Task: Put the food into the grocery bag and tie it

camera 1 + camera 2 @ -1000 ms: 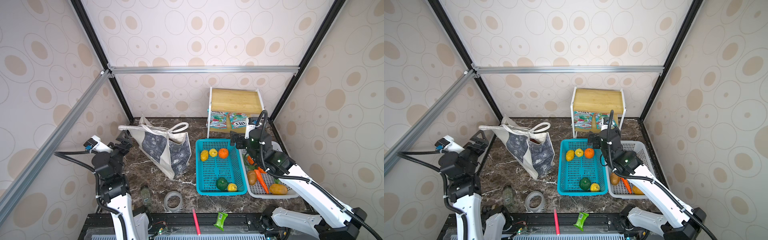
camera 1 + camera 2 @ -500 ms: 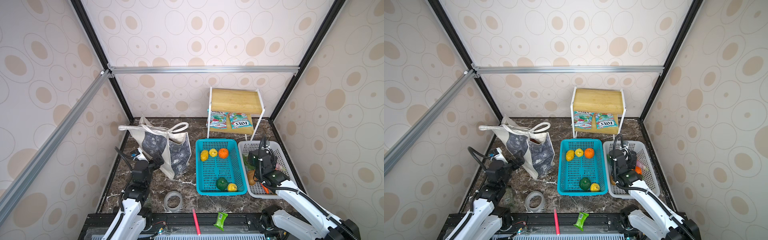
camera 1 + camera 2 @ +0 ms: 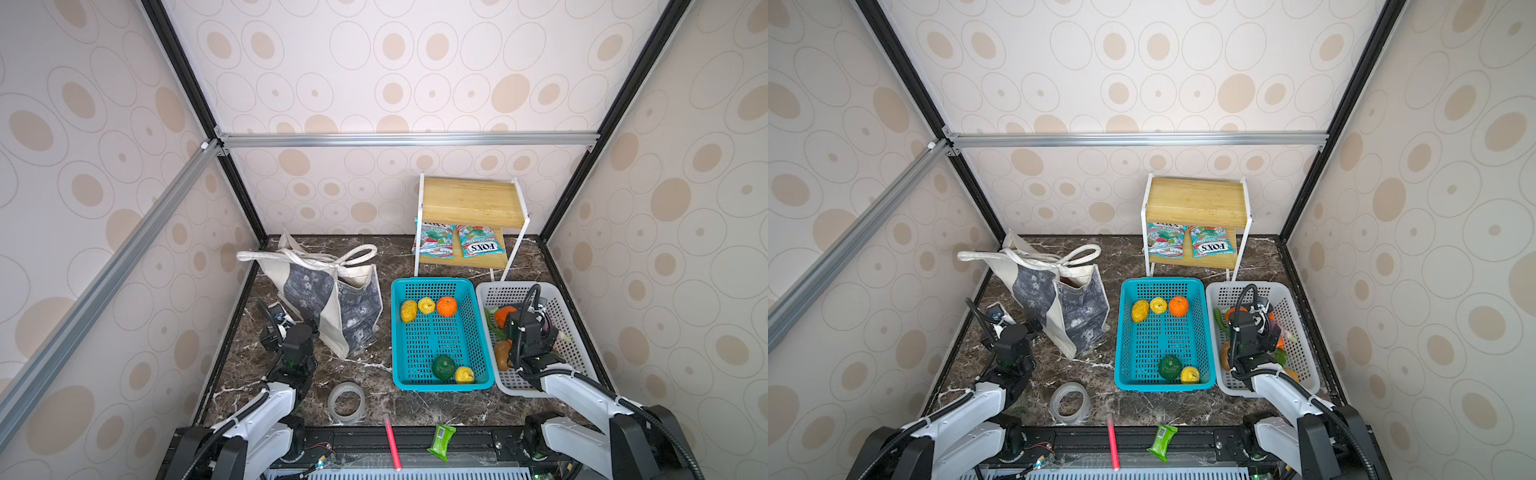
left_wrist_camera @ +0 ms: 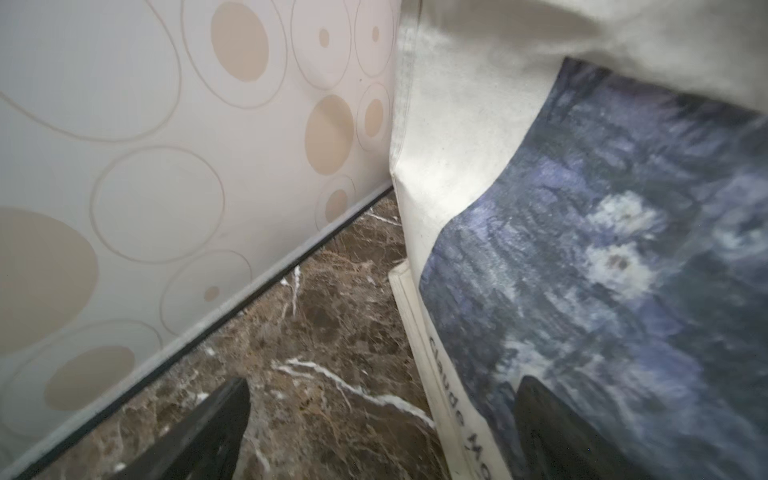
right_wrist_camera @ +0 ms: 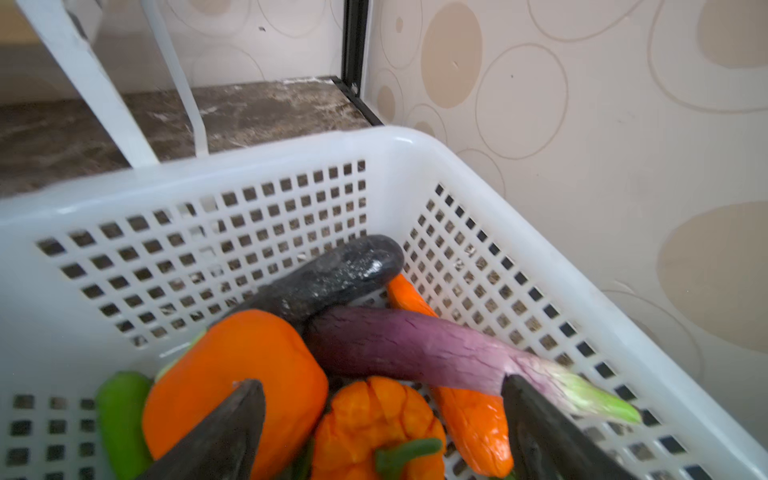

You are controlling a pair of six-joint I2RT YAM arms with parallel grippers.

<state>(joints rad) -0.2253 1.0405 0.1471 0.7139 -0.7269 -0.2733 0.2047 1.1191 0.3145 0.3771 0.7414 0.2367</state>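
Grocery bag [image 3: 328,297]: slumped but upright at the left rear of the marble table [image 3: 395,257], handles draped over its mouth, in the same place as a second ago. Food: none seen in the bag. Yellow fruits [image 3: 426,305], an orange fruit [image 3: 446,306] and a green fruit [image 3: 444,367] lie in the teal basket [image 3: 432,286]. Eggplants, peppers and a carrot lie in the white basket [image 3: 503,291] just to its right, all placed as before. Left pincer [image 4: 386,415]: a second ago raised high by the left wall, now low at the bag's near corner, fingers wide apart and holding nothing. One finger [image 4: 548,428] shows against the blue print, and I cannot tell whether it touches. Right pincer [image 5: 382,384]: earlier up over the far ends of the baskets, now down inside the white basket, fingers apart astride a small orange pepper [image 5: 374,419]. One tip is before a big orange vegetable [image 5: 232,357], the other by the stem of the purple eggplant [image 5: 415,345], with nothing clamped. Hidden: in both top views the right arm covers much of the white basket and each wrist hides its own fingertips. The bag's inside is unreadable. Both wrist views cut the fingers off at the frame edge.
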